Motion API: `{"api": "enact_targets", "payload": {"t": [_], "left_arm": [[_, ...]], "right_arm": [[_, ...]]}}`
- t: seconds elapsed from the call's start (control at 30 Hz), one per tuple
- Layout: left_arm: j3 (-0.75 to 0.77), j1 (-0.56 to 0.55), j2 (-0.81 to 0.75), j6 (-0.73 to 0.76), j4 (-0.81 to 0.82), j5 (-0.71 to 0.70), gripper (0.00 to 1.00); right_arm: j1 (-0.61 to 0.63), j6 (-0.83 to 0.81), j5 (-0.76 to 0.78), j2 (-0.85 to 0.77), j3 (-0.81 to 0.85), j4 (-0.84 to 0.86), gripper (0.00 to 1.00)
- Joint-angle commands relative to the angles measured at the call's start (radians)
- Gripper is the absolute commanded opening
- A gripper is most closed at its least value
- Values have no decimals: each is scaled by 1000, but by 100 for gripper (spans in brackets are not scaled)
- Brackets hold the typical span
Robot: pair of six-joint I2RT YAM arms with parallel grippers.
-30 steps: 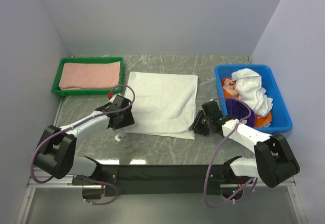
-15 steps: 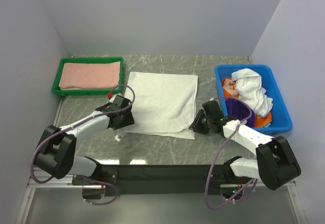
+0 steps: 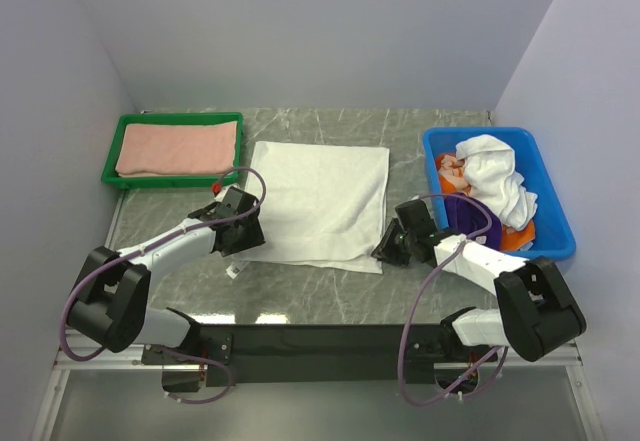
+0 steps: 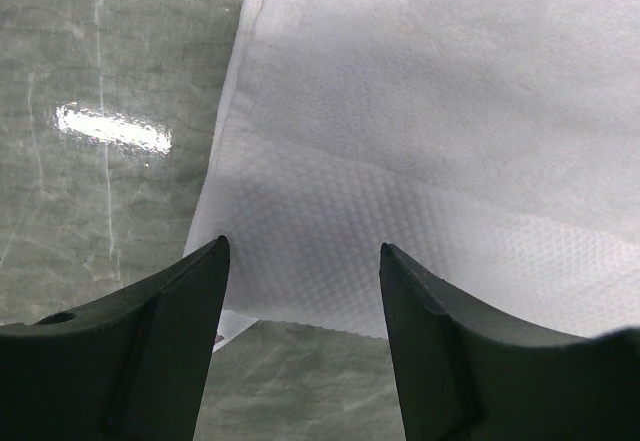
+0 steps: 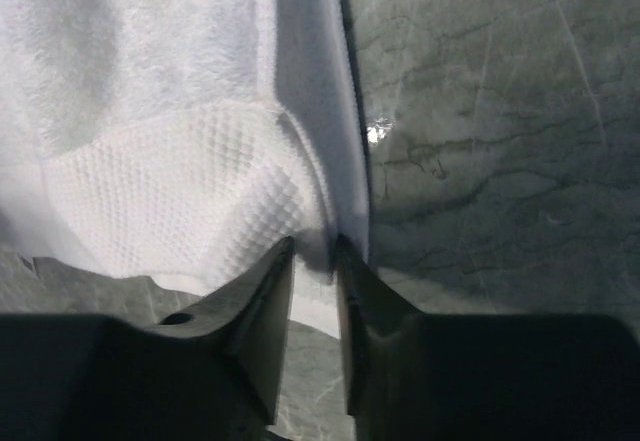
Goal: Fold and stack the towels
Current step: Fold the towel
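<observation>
Right fingers (image 5: 258,326) had narrowed over the last second and pinched a raised fold at the near right corner of the white towel (image 3: 320,196), which lay spread flat on the table (image 3: 310,286). Left fingers (image 4: 150,331) stood wide apart above its near left corner. A pink towel (image 3: 175,148) lay in the green tray (image 3: 110,173).

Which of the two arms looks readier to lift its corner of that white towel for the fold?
Right. The right end effector pinches the white towel at its near-right corner, cloth bunched between narrow jaws. The left end effector sits at the near-left corner, jaws wide open, gripping nothing.
</observation>
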Motion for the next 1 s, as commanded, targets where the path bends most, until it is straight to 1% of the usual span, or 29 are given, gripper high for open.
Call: {"api": "enact_targets", "payload": {"t": [0.0, 0.03, 0.1, 0.13, 0.23, 0.5, 0.73, 0.87, 0.97], "left_arm": [[-13, -6, -21, -10, -10, -16, 67], [-13, -4, -21, -10, -10, -16, 68], [-13, -4, -22, -10, -10, -16, 67], [-14, -4, -22, -10, -8, -16, 67], [-13, -6, -18, -10, -7, -14, 67], [-13, -6, -14, -16, -14, -30, 68], [-9, -4, 4, -31, -37, -50, 67], [-10, -4, 10, -33, -33, -50, 67], [-5, -4, 12, -34, -42, -54, 67]], "right_arm": [[8, -1, 25, 3, 1, -1, 25], [9, -9, 29, -12, 5, -9, 19], [8, -15, 49, -27, 20, -32, 12], [9, -24, 55, -41, 28, -55, 6], [8, -43, 74, -60, 54, -96, 0], [9, -69, 65, -109, 100, -202, 0], [9, -106, 49, -182, 125, -343, 0], [8, -118, 52, -169, 126, -360, 0], [17, -97, -6, -167, 108, -339, 0]]}}
